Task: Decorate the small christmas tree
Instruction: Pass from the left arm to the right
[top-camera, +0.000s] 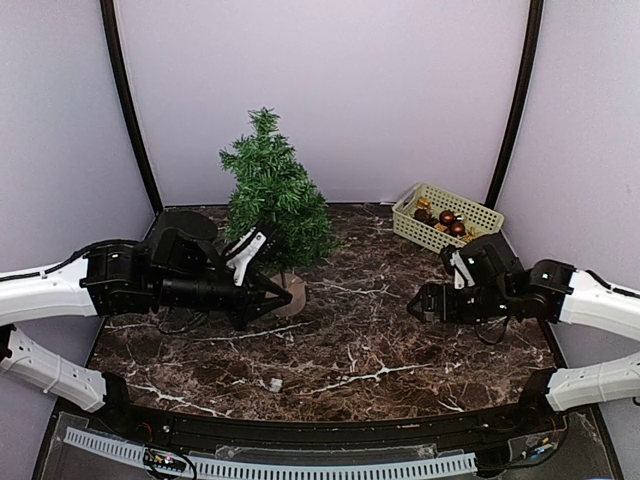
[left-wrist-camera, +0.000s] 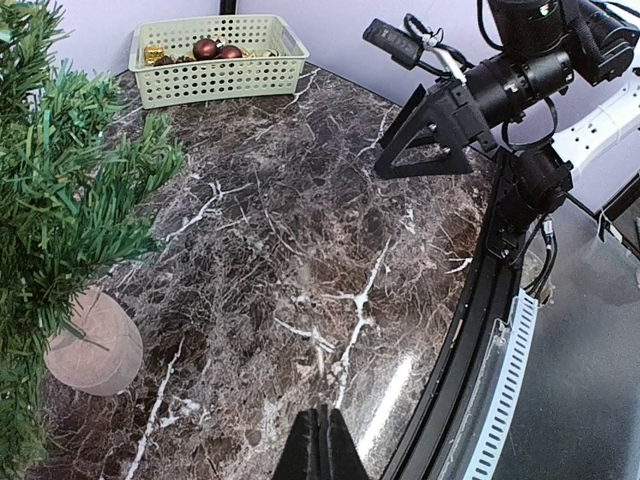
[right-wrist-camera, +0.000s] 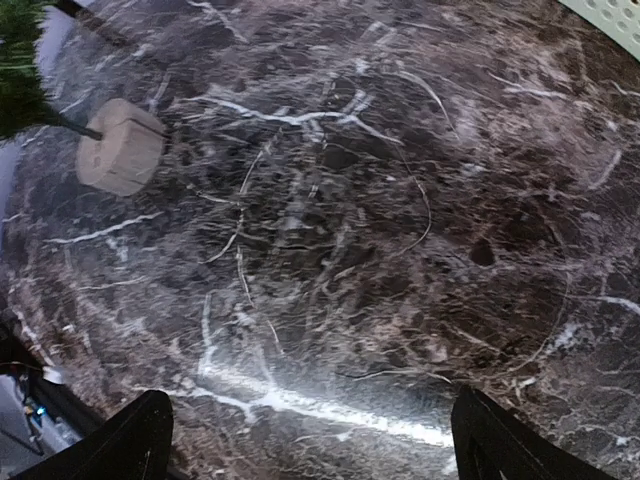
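Observation:
The small christmas tree (top-camera: 275, 200) stands at the back left of the marble table on a round pale wooden stump base (top-camera: 299, 286). No ornament shows on its branches. My left gripper (top-camera: 284, 296) is shut and empty, its tip high above the table. In the left wrist view the black fingers (left-wrist-camera: 322, 450) are pressed together above bare marble, with the tree (left-wrist-camera: 55, 210) and its stump (left-wrist-camera: 95, 345) to the left. My right gripper (top-camera: 420, 303) stands wide open and empty over the table's right middle. In the right wrist view its fingers (right-wrist-camera: 135, 440) frame bare marble, with the stump (right-wrist-camera: 120, 145) far left.
A pale green slotted basket (top-camera: 478, 214) holding red and gold ornaments (top-camera: 447, 217) sits at the back right corner; it also appears in the left wrist view (left-wrist-camera: 220, 72). A small white scrap (top-camera: 275, 384) lies near the front edge. Purple walls enclose the table.

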